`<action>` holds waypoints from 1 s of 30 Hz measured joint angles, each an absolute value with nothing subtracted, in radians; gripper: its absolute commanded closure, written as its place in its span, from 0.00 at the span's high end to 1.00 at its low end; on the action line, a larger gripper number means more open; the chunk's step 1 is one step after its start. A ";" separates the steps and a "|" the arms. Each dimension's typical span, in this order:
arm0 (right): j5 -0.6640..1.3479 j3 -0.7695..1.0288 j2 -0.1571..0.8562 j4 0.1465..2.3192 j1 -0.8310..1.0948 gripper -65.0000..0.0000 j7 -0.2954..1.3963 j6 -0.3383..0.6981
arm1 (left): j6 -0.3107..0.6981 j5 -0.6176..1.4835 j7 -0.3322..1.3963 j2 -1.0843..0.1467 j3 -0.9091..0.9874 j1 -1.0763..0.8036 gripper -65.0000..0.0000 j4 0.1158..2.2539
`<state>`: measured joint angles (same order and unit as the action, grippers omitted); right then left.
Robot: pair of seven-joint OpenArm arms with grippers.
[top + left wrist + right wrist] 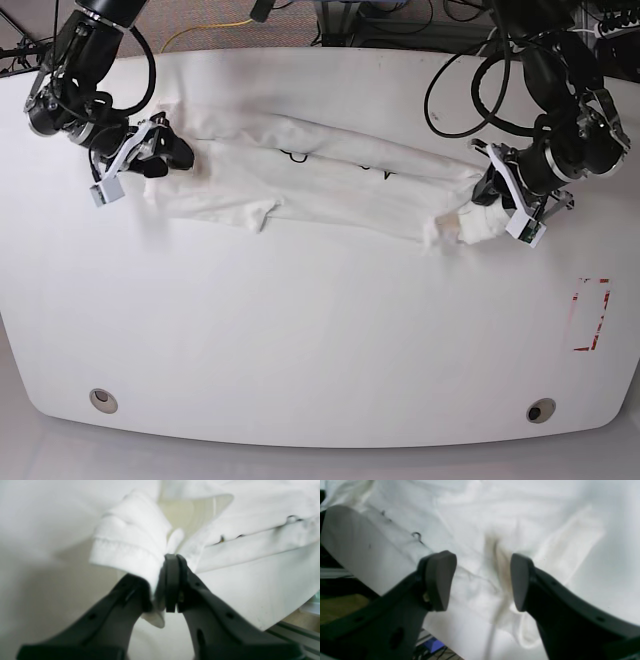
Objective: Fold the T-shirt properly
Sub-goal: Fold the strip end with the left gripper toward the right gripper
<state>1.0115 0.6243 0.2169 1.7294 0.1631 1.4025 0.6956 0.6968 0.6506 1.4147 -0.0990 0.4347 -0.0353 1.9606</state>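
The T-shirt (330, 180) lies stretched across the table (320, 340), soft and limp, left end effector (172, 580) clenched on a bunched hem, right end effector (483, 580) released above its other end.

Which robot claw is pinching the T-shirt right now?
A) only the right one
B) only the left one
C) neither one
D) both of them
B: the left gripper has its jaws pressed together on a bunched hem of the T-shirt, while the right gripper hangs with its jaws apart above the cloth.
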 measured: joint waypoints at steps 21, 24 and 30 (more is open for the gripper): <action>0.793 0.583 0.176 1.578 0.139 0.55 1.299 0.697 | 0.697 0.467 1.421 0.067 0.241 0.018 0.06 1.952; 0.789 0.556 0.182 1.579 0.134 0.55 1.293 0.697 | 0.697 0.464 1.415 0.082 0.182 0.020 0.06 1.952; 0.790 0.551 0.175 1.579 0.135 0.55 1.290 0.697 | 0.697 0.393 1.398 0.109 0.115 0.011 0.07 1.952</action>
